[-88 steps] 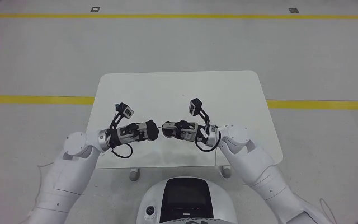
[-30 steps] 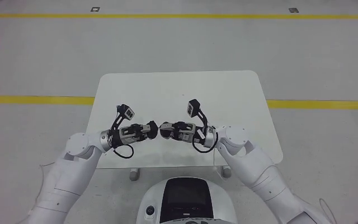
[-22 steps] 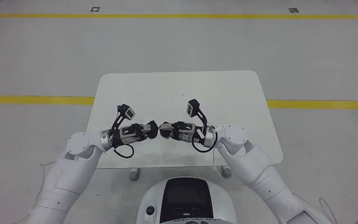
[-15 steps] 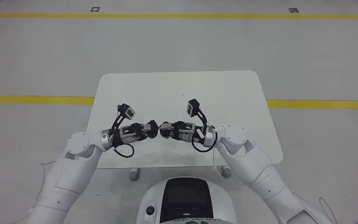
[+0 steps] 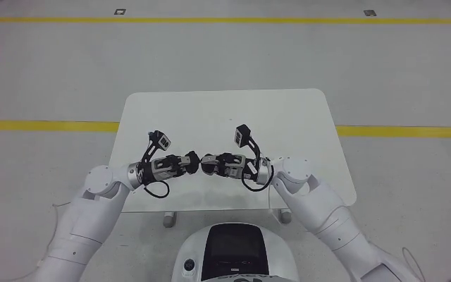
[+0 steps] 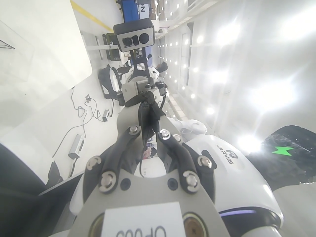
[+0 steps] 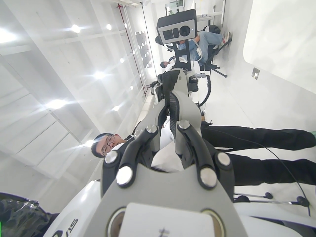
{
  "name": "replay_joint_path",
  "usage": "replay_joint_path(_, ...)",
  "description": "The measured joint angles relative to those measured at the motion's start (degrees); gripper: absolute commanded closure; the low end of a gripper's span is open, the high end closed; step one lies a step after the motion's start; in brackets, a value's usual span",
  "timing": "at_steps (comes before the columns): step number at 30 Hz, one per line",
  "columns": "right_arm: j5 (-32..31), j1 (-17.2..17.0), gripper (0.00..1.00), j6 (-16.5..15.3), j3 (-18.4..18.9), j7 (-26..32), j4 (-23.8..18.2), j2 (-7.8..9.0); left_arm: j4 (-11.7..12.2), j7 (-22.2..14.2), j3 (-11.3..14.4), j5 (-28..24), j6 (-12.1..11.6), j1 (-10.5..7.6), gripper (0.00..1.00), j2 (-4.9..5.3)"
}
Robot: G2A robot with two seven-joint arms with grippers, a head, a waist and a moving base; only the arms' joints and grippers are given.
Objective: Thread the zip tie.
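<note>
We make out the zip tie in the left wrist view as a thin black strand. It runs out from between the fingers of the left gripper and curves back toward the wrist. Its far end is lost among the dark pads, so we cannot tell how far it is threaded. The left gripper's fingers are drawn together on that strand, pads pressed close.

Tip to tip with it is the right gripper, its fingers closed to a narrow slit. Whether any part of the tie sits in that slit we cannot tell.

From above, the two grippers meet nose to nose over the near half of the white table, roughly midway across it. The arms come in from either side, and each wrist camera stands up behind its gripper. In both wrist views the tabletop lies apart from the fingertips, so we judge that the grippers do not touch it. A yellow line crosses the grey floor to either side of the table.
</note>
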Motion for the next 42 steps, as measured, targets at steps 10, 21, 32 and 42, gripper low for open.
replay_joint_path(10, -1.1, -1.8, 0.00, -0.9, 4.0, -1.2, -2.5, 1.01, -0.5, -0.9, -1.0, -0.3, -0.5, 0.93, 1.00, 0.41)
replay_joint_path(21, -0.7, -3.3, 0.00, -1.1, 5.3, -2.4, -3.7, 1.32, -0.5, -1.8, -1.6, -1.7, -0.8, 1.67, 1.00, 0.60)
replay_joint_path(32, -0.7, -3.3, 0.00, -1.1, 5.3, -2.4, -3.7, 1.32, 0.0, 0.1, -3.0, 1.8, -1.8, 1.55, 1.00, 1.00)
replay_joint_path(42, -0.7, -3.3, 0.00, -1.1, 5.3, -2.4, -3.7, 1.32, 1.1, -2.0, -7.4, 5.3, -7.7, -0.08, 1.00, 1.72)
